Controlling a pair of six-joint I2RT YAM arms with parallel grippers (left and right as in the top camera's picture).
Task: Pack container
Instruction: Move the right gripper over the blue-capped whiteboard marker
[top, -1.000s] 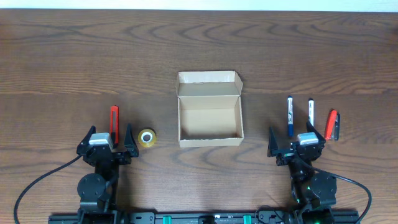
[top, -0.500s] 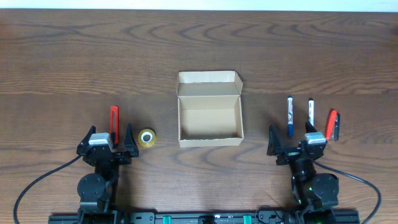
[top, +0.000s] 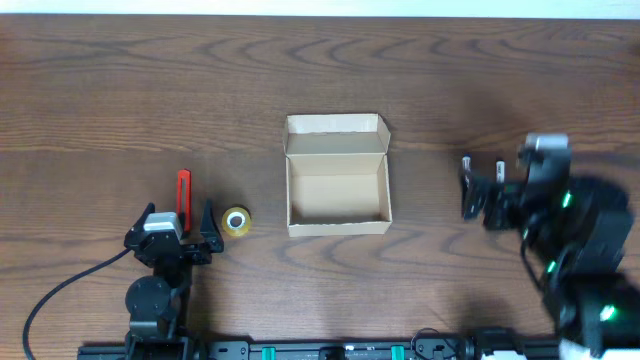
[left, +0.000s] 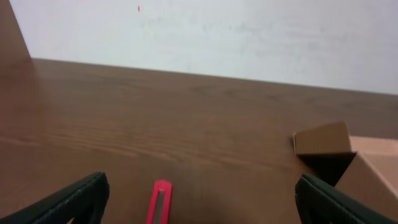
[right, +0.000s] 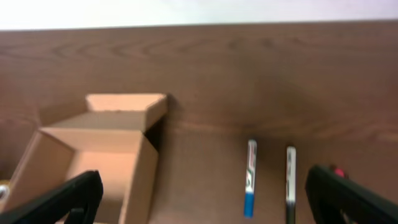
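The container (top: 337, 228) is a tan cardboard box at the table's middle. Its flap lid (top: 335, 136) is open toward the far side and it is empty. It also shows at the left in the right wrist view (right: 93, 168). A blue marker (right: 250, 177) and a black marker (right: 290, 180) lie right of it. My right gripper (top: 492, 198) is open, raised above these markers, blurred, and partly hides them from above. A red utility knife (top: 183, 190) lies just ahead of my open left gripper (top: 180, 232). It shows between the jaws in the left wrist view (left: 159, 202).
A small yellow tape roll (top: 236, 221) sits between the knife and the box. A red object (right: 337, 170) peeks out beside the right finger. One corner of the box flap (left: 323, 138) shows at the right of the left wrist view.
My right arm has lifted off its rest and swung forward and right over the markers, now blurred. It covers the red item there. The left arm and the box have not moved.
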